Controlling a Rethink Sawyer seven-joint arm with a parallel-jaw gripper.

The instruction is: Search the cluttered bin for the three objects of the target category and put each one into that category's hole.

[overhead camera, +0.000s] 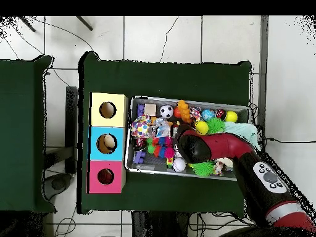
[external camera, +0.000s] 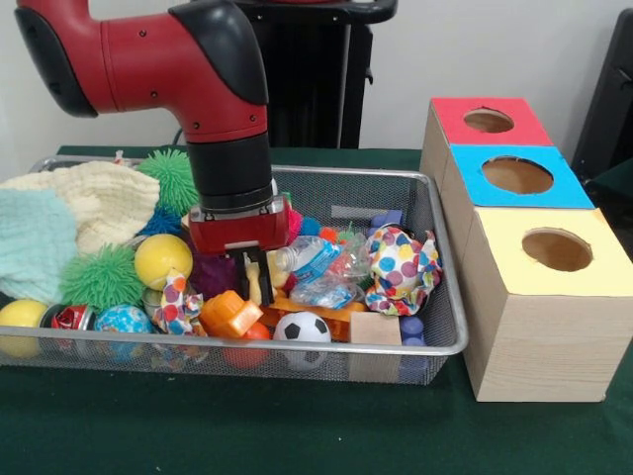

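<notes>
Down in the wire bin (external camera: 435,259) the red arm (external camera: 168,59) drops almost straight into the middle of the pile, wrist vertical, and the gripper (external camera: 255,280) has its tips buried among the toys next to an orange plastic toy (external camera: 230,315) and a crumpled clear water bottle (external camera: 312,262). Honestly can't tell whether it's released or grasping anything, the clutter hides the ends. No readable writing anywhere; the bottle's blue label is too crumpled to make out.

Room-wise it's tight. A soccer ball (external camera: 302,328) and a wooden block (external camera: 375,328) sit right against the front rim, a polka-dot cloth bundle (external camera: 402,267) fills the side toward the boxes, and a cream knit cloth (external camera: 94,198) plus a mint cloth (external camera: 35,242) spill over the opposite end. Green spiky balls (external camera: 102,277) and a yellow ball (external camera: 163,259) crowd the arm's other side.

Just beside the bin stand the three boxes, each with a round hole: yellow box (external camera: 549,262), blue box (external camera: 514,176), red box (external camera: 487,121). From the overhead view something pale sits inside the blue box's hole (overhead camera: 108,143). Green table (external camera: 297,426) in front of the bin is bare.
</notes>
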